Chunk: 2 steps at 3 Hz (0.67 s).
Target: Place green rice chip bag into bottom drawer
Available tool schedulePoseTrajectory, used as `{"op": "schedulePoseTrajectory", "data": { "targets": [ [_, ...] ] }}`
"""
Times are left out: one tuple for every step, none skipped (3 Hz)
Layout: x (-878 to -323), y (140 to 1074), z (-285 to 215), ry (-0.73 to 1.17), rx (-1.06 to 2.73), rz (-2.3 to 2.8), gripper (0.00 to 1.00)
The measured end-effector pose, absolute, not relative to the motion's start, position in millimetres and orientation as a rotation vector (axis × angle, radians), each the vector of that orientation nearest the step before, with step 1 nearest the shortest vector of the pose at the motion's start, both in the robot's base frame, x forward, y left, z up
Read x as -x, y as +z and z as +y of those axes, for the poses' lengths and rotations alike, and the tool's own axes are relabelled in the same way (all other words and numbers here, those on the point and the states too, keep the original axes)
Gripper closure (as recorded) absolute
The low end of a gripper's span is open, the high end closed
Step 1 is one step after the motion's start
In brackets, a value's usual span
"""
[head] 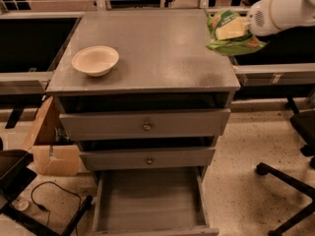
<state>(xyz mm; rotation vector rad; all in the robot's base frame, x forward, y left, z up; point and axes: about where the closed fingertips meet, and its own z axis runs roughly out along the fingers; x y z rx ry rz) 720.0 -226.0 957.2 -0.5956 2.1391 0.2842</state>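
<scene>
The green rice chip bag (232, 32) hangs in the air over the right rim of the grey cabinet top (147, 53), lifted clear of it. My gripper (244, 27) is shut on the bag at the upper right, its white arm reaching in from the right edge. The bottom drawer (150, 200) stands pulled out at the foot of the cabinet, its plank-like floor bare. The two upper drawers with round knobs are closed.
A cream bowl (95, 60) sits on the cabinet top at the left. A cardboard box (49, 146) and a black cable (54, 195) lie on the floor at the left. A black chair base (290, 181) stands at the right.
</scene>
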Motion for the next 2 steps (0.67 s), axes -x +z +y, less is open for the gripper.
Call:
{"op": "schedulePoseTrajectory", "data": {
  "targets": [
    [-676, 961, -274, 0.273, 0.603, 2.132, 1.00],
    [-626, 943, -310, 0.316, 0.630, 2.134, 1.00]
  ]
}}
